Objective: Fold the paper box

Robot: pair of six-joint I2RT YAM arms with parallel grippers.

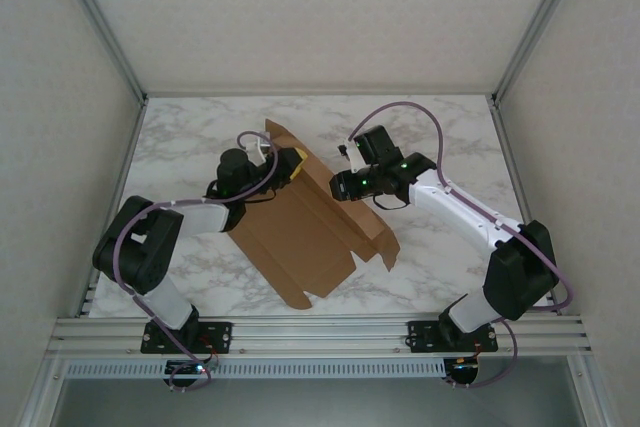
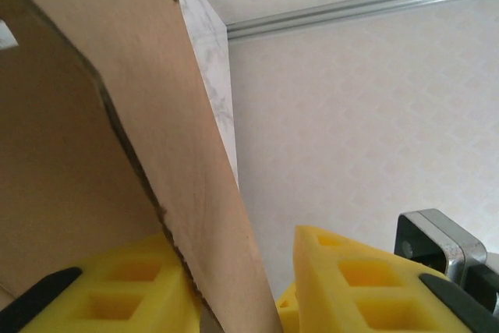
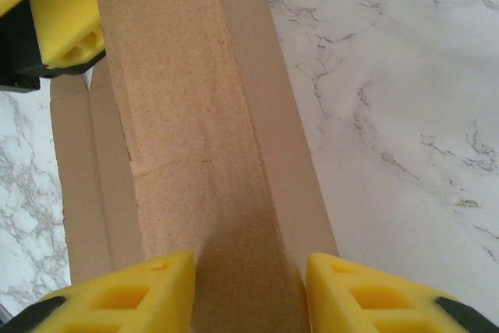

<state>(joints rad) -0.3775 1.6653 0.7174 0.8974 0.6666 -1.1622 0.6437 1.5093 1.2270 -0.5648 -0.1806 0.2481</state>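
Observation:
The paper box is a brown cardboard die-cut sheet lying slantwise mid-table, with its far flap and right side wall raised. My left gripper is at the raised far flap. In the left wrist view that flap passes between the yellow fingers, touching the left one and leaving a gap to the right one. The left gripper is open. My right gripper is at the box's right wall. It is partly closed, its fingers straddling the folded cardboard strip. A left finger shows beyond.
The marble table is boxed in by pale walls on three sides with aluminium posts at the corners. An aluminium rail carrying both arm bases runs along the near edge. Purple cables loop off both arms.

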